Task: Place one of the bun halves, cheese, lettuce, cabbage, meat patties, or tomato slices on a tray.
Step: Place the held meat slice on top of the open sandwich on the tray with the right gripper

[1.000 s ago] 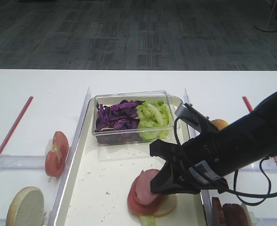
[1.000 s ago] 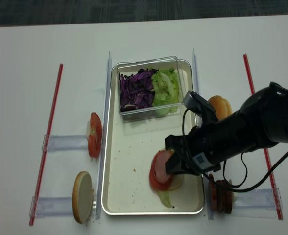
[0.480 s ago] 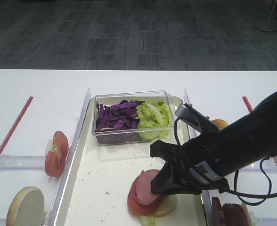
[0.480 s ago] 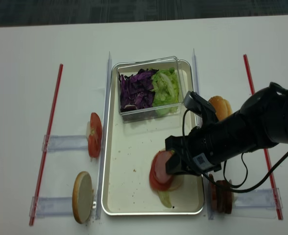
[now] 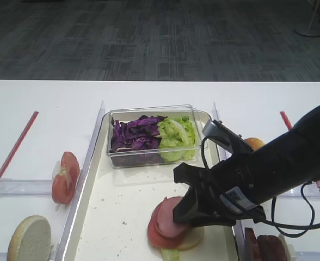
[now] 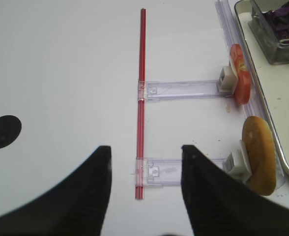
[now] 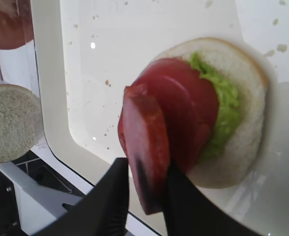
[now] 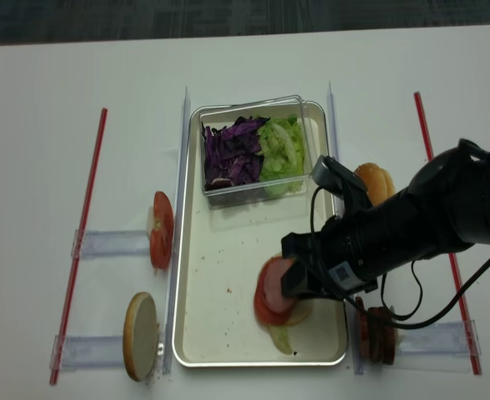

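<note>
The cream-white tray (image 8: 228, 275), metal-rimmed and speckled with crumbs, holds two things: a clear plastic box (image 8: 253, 150) at its far end and a partly built stack at its near right. The box is split by its contents, dark purple cabbage (image 8: 233, 152) filling the left part and crinkled light-green lettuce (image 8: 282, 147) the right, the two touching in the middle. The stack begins with a bun half (image 7: 243, 118) lying cut face up on the tray floor, a lettuce leaf on it, and a tomato slice (image 7: 188, 103) on the leaf. A meat patty (image 7: 147, 145) stands tilted on edge against the tomato slice, its lower rim between the fingers of the right gripper (image 7: 143, 201); the fingers stand narrowly apart, close on either side of the patty, and whether they press it or have let go cannot be told. The black right arm reaches over the tray's right rim from the right. Outside the tray, clear plastic holders on the white table (image 8: 62, 75) carry spares: on the left a tomato slice (image 8: 161, 229) upright on edge and, nearer, a bun half (image 8: 140, 335); on the right another bun half (image 8: 376, 181) and a few meat patties (image 8: 378, 335). The left gripper (image 6: 145, 191) hangs over bare table beside a red strip (image 6: 142, 98), its fingers wide apart with nothing between them.
</note>
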Robot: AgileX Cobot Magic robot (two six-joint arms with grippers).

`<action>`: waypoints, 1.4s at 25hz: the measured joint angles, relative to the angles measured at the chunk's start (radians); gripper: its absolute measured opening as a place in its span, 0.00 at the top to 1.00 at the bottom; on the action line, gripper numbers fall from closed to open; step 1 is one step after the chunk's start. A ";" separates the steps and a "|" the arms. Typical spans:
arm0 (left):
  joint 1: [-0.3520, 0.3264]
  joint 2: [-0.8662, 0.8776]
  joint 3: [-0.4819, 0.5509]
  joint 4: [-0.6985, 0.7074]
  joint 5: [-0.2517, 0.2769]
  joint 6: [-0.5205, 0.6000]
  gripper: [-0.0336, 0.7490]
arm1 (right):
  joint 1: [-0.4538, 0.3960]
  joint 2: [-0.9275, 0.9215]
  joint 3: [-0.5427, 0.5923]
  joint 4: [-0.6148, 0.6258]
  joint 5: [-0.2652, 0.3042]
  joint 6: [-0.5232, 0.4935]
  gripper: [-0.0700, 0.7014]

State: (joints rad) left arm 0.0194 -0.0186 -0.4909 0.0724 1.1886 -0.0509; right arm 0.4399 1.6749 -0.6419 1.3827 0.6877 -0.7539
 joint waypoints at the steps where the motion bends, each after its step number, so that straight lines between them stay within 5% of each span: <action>1: 0.000 0.000 0.000 0.000 0.000 0.000 0.57 | 0.000 0.000 0.000 0.000 0.000 0.000 0.62; 17: 0.000 0.000 0.000 0.000 0.000 0.000 0.57 | -0.002 -0.078 0.000 -0.218 -0.060 0.172 0.59; 35: 0.000 0.000 0.000 0.000 0.000 0.000 0.57 | -0.002 -0.106 -0.048 -0.344 -0.033 0.283 0.59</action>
State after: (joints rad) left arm 0.0194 -0.0186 -0.4909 0.0724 1.1886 -0.0509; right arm 0.4384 1.5684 -0.6895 1.0386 0.6551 -0.4708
